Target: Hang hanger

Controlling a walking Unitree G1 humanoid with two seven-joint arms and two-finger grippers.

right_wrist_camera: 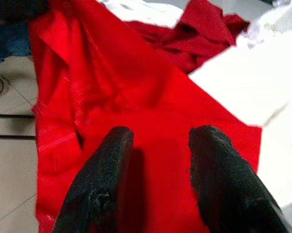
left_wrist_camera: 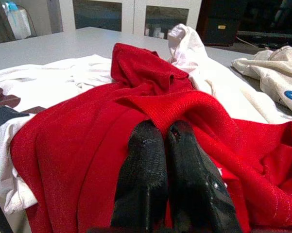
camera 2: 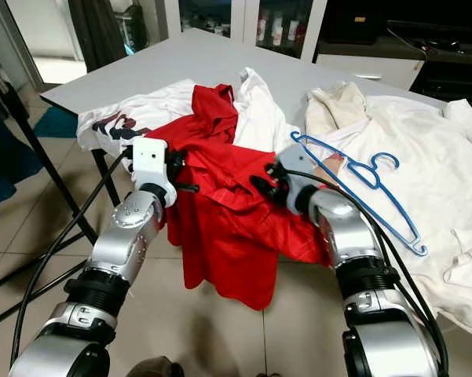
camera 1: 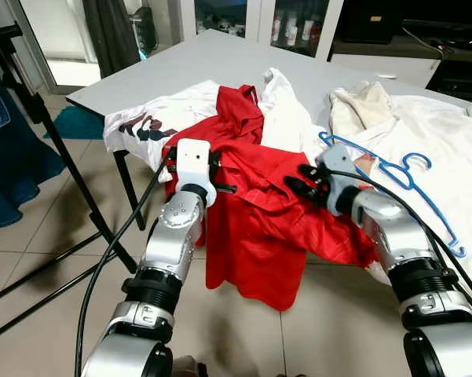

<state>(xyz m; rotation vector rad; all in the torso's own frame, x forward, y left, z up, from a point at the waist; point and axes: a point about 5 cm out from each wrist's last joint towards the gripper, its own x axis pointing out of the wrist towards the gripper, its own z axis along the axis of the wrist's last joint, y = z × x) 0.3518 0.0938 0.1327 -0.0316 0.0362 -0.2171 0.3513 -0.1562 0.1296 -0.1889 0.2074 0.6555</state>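
A blue plastic hanger [camera 1: 394,177] lies flat on white clothes at the right side of the table. A red shirt [camera 1: 255,196] is spread over the table's front edge and hangs toward the floor. In the left wrist view my left gripper [left_wrist_camera: 163,133] is shut, with a fold of the red shirt pinched at its fingertips; it sits at the shirt's left edge [camera 1: 220,177]. My right gripper [camera 1: 302,187] is open just above the red shirt's middle, its two fingers [right_wrist_camera: 114,150] apart over the cloth. The hanger lies just right of it, untouched.
The grey table [camera 1: 212,59] carries a printed white T-shirt [camera 1: 141,122] at the left, a cream garment [camera 1: 361,106] and a large white shirt [camera 1: 448,149] at the right. Black stand legs [camera 1: 71,169] and hanging jeans [camera 1: 8,157] are to the left, over the tiled floor.
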